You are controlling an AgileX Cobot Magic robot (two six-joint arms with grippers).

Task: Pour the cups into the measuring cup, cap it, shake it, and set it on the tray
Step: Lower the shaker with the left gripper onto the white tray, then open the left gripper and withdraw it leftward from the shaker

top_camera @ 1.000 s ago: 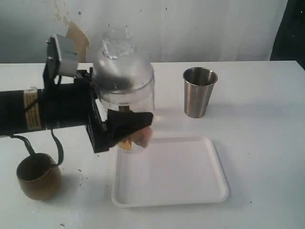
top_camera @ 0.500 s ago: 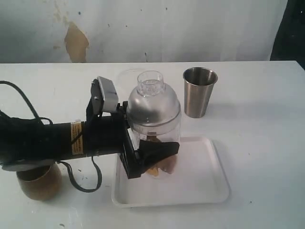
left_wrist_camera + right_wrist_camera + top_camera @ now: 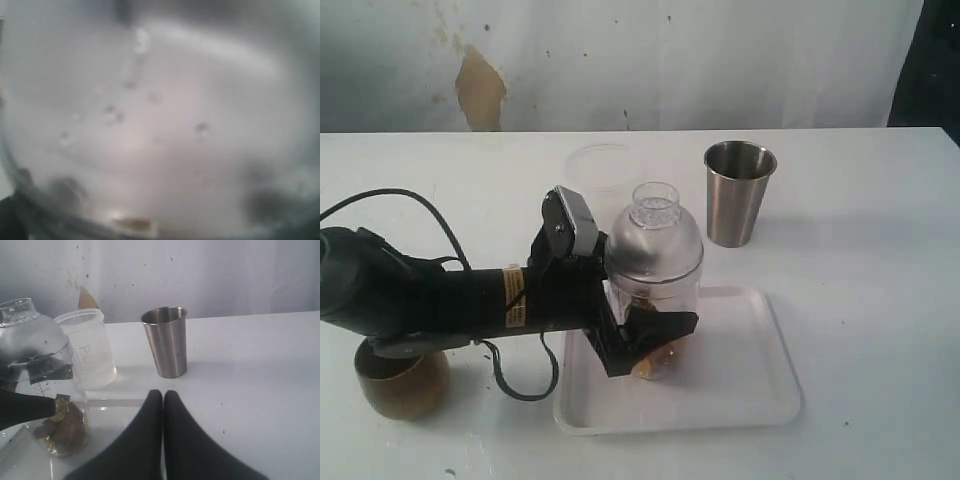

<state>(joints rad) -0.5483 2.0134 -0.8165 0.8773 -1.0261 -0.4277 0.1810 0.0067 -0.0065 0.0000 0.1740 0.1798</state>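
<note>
The clear measuring cup stands upright over the left part of the white tray, capped with a domed clear lid. Brown and golden pieces lie in its bottom. My left gripper is shut on its lower body; I cannot tell whether the base touches the tray. In the left wrist view the blurred cup wall fills everything. The steel tumbler stands behind the tray, and the brown cup sits at the front left. My right gripper is shut on nothing, short of the steel tumbler and beside the measuring cup.
A frosted translucent cup stands behind the measuring cup, also in the right wrist view as the frosted cup. The left arm's black cable loops over the table to the left of the tray. A pale wall rises behind the table.
My left arm has brought the capped measuring cup down and to the right, from high above the table to the tray's left part. The right gripper has stayed still.
</note>
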